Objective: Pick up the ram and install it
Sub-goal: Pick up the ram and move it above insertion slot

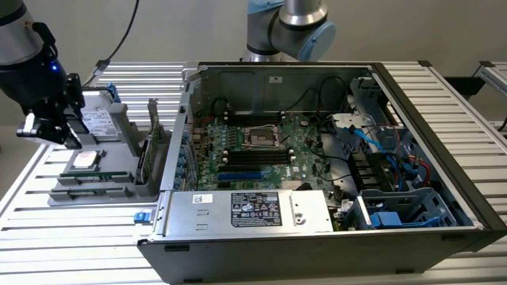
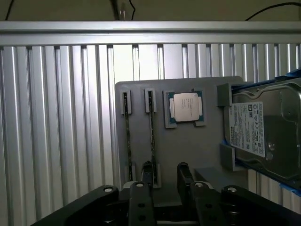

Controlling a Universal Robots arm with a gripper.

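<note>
Wrist view: gripper (image 2: 165, 169) jaws are spread with nothing between them, hovering over one end of the grey tray (image 2: 193, 150). The ram (image 2: 151, 134) stands on edge in a tray slot, one finger roughly over its end. A second stick (image 2: 126, 134) lies parallel beside it. I'd judge the ram light, stiff, thin and fragile. Pinch the flat faces mid-length and stay off the contacts.

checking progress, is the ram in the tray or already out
In: both ram sticks sit on edge in the gray tray, the open gripper holding nothing.
</note>
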